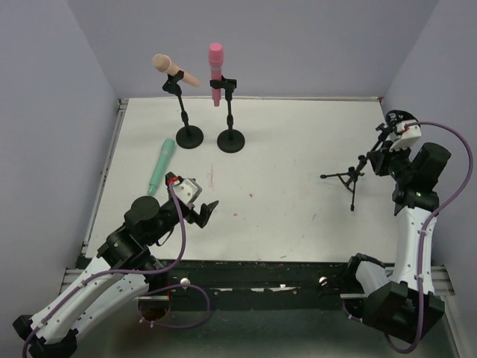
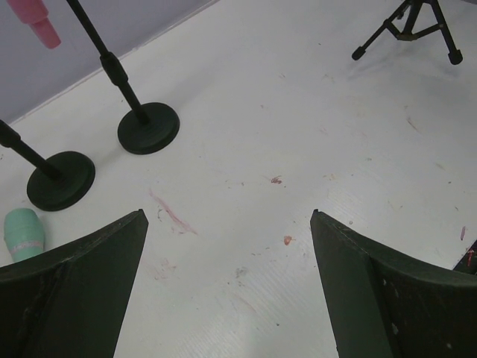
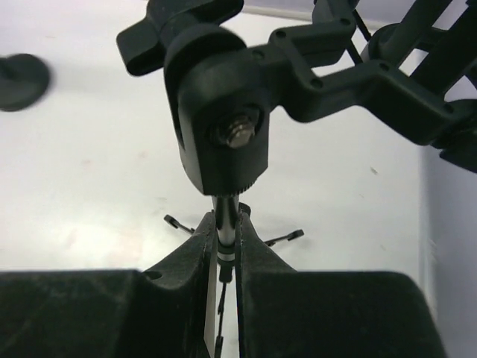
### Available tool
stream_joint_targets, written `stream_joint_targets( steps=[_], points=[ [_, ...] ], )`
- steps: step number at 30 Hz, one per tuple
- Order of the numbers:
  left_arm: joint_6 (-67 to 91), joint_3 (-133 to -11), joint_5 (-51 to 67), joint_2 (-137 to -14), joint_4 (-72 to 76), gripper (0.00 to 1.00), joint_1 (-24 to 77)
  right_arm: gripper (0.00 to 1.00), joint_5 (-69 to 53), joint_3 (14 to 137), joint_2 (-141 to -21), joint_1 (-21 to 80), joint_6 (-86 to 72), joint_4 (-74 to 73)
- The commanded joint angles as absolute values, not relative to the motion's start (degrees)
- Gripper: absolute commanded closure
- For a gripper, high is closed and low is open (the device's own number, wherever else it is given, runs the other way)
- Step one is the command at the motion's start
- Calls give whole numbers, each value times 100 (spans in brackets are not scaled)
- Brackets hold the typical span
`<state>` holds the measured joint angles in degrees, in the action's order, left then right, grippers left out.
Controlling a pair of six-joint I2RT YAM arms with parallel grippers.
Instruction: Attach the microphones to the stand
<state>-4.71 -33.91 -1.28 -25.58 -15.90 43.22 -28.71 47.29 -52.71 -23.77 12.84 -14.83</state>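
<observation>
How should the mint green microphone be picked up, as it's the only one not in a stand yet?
Grip the mint green microphone around the middle of its body, coming straight down from above. It lies flat on the table, long and slim, so jaws set across its width can close on both sides. The open left gripper is probably best placed, being nearest.

open: mid worktop (image 1: 283, 171), wide lane between pink microphone's stand (image 1: 231, 140) and tripod stand (image 1: 350, 179) | far left: that stand and peach microphone's stand (image 1: 189, 136) just beside each other, narrow gap | left: mint green microphone (image 1: 160, 165) lies flat near left end effector (image 1: 205, 212)
</observation>
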Motion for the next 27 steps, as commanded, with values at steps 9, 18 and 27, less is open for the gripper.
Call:
stream_joint_targets(
  steps=[9, 18, 27],
  points=[
    [446, -3287, 1062, -2514, -897, 2, 4298, 95, -5458, 6354, -6283, -118, 799, -1697],
    [1678, -3173, 1512, -2899, 104, 2, 4307, 94, -5001, 6381, -7171, 2063, 2038, -1372],
    [1793, -2760, 854, -4112, 2334, 2, 4578, 90, -5229, 5714, -7155, 2540, 2496, -1081]
  ],
)
